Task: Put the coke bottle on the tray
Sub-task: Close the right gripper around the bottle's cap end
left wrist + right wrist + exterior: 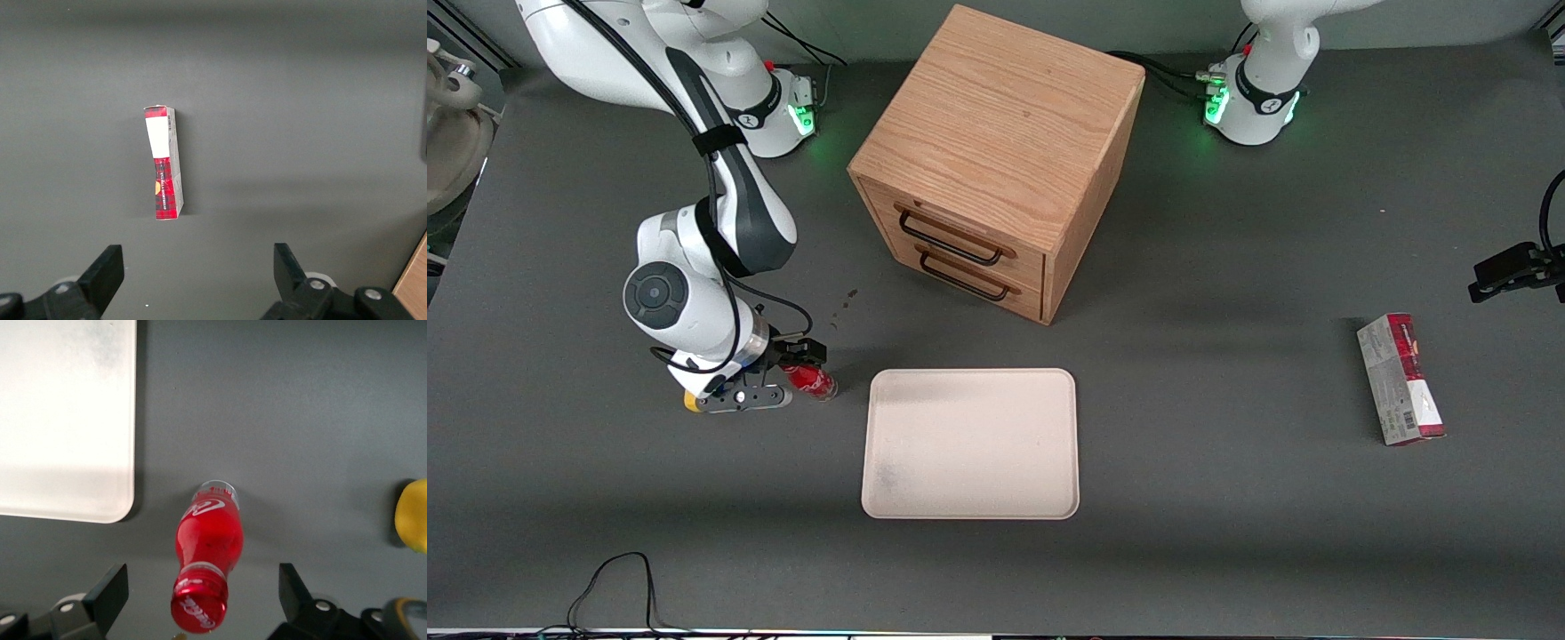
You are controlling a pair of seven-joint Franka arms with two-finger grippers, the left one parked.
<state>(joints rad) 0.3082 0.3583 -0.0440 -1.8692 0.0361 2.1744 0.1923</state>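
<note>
hand (203,600): right arm's, well above the grey worktop (1227,533), fingers spread wide, gripping nothing
bottle: small red coke bottle with red cap (205,563) lies below the two fingers, touching neither, on the worktop, not on tray
tray: large flat cream rectangular tray (971,444), just beside bottle, bare
yellow lump (413,517): near hand
wooden two-drawer box (996,160): farther from camera than tray

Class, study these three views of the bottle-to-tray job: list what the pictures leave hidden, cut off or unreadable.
- The coke bottle, front view: the gripper covers its cap end. The fingers are open above it in the right wrist view.
- Yellow lump, right wrist view: cut off by the frame edge; front view shows only a sliver beneath the arm.
- The tray, right wrist view: only one corner shows.
- Carton: print too small to read.
</note>
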